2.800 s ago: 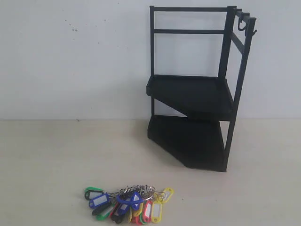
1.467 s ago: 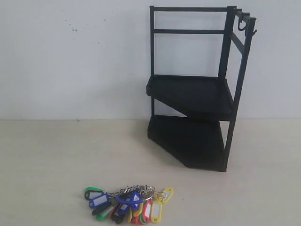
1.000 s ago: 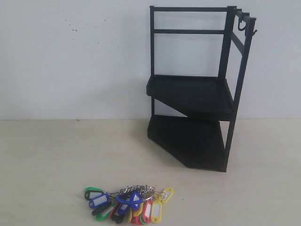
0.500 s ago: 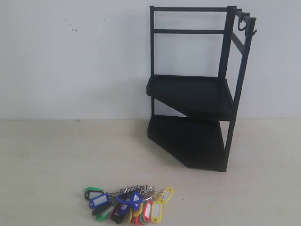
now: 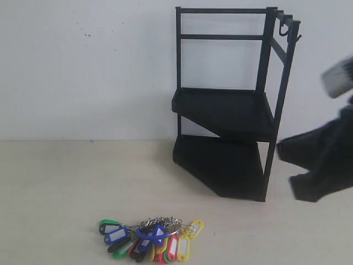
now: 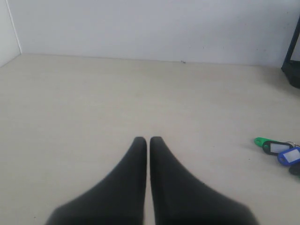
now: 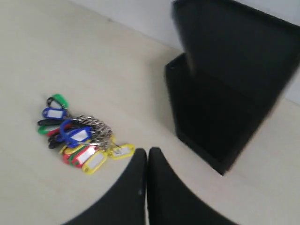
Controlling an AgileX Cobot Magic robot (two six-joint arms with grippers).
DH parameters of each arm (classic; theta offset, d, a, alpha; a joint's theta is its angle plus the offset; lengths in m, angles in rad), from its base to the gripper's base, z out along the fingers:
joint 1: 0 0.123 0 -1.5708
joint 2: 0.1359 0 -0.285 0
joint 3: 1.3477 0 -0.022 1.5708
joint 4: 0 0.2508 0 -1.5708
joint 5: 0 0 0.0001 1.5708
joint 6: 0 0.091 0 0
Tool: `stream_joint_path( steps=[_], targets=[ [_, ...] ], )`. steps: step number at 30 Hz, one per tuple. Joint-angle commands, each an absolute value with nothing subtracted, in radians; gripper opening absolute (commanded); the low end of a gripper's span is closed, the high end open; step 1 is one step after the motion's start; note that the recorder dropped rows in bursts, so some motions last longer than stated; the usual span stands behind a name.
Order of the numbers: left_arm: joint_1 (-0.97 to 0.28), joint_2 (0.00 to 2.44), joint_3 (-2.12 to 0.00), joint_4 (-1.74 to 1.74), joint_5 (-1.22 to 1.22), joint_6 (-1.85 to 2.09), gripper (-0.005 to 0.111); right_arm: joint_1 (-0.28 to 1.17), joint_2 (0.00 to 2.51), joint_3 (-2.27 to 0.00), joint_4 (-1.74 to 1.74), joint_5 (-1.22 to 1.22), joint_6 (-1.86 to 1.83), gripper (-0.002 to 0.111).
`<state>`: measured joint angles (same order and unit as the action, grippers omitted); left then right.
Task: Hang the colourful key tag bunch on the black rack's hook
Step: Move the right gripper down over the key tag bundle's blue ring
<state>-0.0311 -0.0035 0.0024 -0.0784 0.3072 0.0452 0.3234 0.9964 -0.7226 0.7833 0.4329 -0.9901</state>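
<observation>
Right pincer (image 7: 147,152), closed and empty, angled toward colourful key tag bunch (image 7: 82,138) lying on tabletop (image 7: 28,56), likely for pickup; left pincer (image 6: 148,140) closed, idle; hook (image 5: 299,38) on black rack (image 5: 223,110) bare.

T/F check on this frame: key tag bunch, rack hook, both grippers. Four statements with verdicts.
1. The colourful key tag bunch lies on the table, in front of the black rack. True.
2. The bunch hangs on the hook. False: nothing hangs on the hook; the bunch is on the table.
3. The right gripper is shut and holds nothing. True.
4. The left gripper grips the bunch. False: it is shut on nothing, apart from the bunch.
</observation>
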Motion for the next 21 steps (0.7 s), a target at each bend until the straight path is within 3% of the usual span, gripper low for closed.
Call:
stream_joint_path(
  steps=[1, 9, 12, 16, 21],
  targets=[
    [-0.028, 0.000, 0.000, -0.080, 0.296, 0.045, 0.004, 0.515, 1.176, -0.861, 0.754, 0.446, -1.107, 0.000],
    [-0.028, 0.000, 0.000, -0.080, 0.296, 0.045, 0.004, 0.703, 1.495, -1.087, 0.485, 0.467, -0.886, 0.002],
    [-0.028, 0.000, 0.000, -0.080, 0.296, 0.045, 0.004, 0.708, 1.597, -1.165, 0.411, 0.560, -0.822, 0.016],
    [-0.028, 0.000, 0.000, -0.080, 0.296, 0.045, 0.004, 0.710, 1.722, -1.277, 0.243, 0.700, -0.684, 0.047],
    [-0.028, 0.000, 0.000, -0.080, 0.296, 0.045, 0.004, 0.717, 1.848, -1.425, 0.126, 0.855, -0.584, 0.049]
  ],
)
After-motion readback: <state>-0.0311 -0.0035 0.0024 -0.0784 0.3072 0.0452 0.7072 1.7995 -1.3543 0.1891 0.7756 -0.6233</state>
